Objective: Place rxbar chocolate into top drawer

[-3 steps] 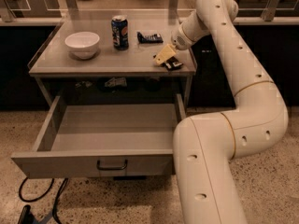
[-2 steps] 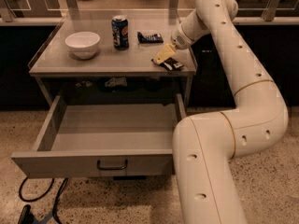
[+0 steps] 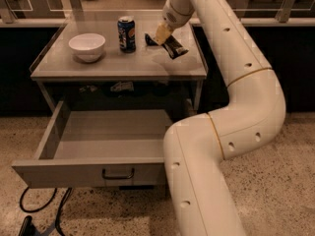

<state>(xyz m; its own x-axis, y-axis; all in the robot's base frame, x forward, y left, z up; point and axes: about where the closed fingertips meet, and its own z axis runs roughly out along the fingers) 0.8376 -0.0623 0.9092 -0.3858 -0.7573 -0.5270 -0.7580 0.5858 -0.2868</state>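
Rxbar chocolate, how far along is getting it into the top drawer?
Done: the top drawer stands pulled open. In hand: the claw, above the right front of the table, grips the rxbar chocolate clear of the surface. Left: carry the bar forward and down over the drawer and release it; no bar lies inside yet.

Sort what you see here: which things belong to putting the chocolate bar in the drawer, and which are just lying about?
For the job: rxbar chocolate, gripped by the hand above the table, right front; open top drawer.
Lying about: white bowl, soda can, dark blue packet.
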